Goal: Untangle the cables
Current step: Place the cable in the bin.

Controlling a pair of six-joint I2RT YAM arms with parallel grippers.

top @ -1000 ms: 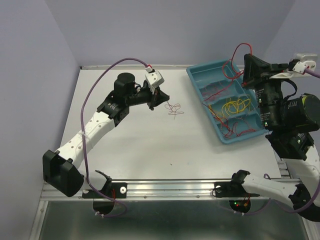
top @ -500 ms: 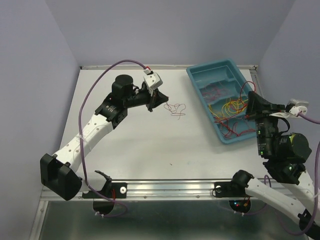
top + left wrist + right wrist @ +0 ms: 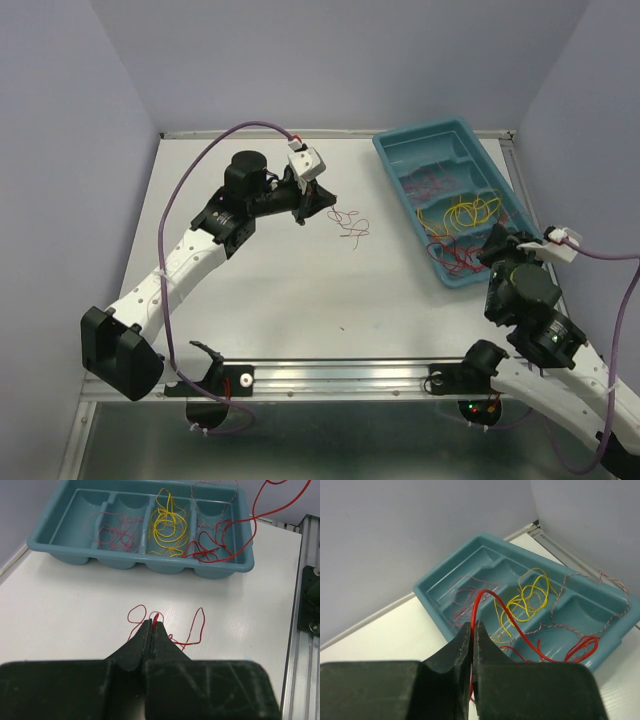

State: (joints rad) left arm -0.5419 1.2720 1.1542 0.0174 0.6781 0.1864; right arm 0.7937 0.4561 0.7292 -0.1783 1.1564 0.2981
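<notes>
A small tangle of thin red cables (image 3: pixel 350 225) hangs in the air from my left gripper (image 3: pixel 328 199). In the left wrist view that gripper (image 3: pixel 152 622) is shut on one red strand, whose loops (image 3: pixel 197 625) hang in the air beyond its tips. My right gripper (image 3: pixel 492 243) hangs at the near end of the teal tray (image 3: pixel 425 130). It (image 3: pixel 472 625) is shut on a thicker red cable (image 3: pixel 520 622) that arcs back into the tray's end compartment. Yellow cables (image 3: pixel 465 212) fill a middle compartment.
The teal tray (image 3: pixel 140 562) has several compartments holding pinkish (image 3: pixel 117 527), yellow (image 3: pixel 167 525) and red (image 3: pixel 220 545) wires. A metal rail (image 3: pixel 320 375) runs along the near table edge. Purple walls close in the left, back and right sides.
My right arm has dropped from high over the tray to its near end, drawing the red cable with it. The small tangle beside my left gripper has shifted slightly.
</notes>
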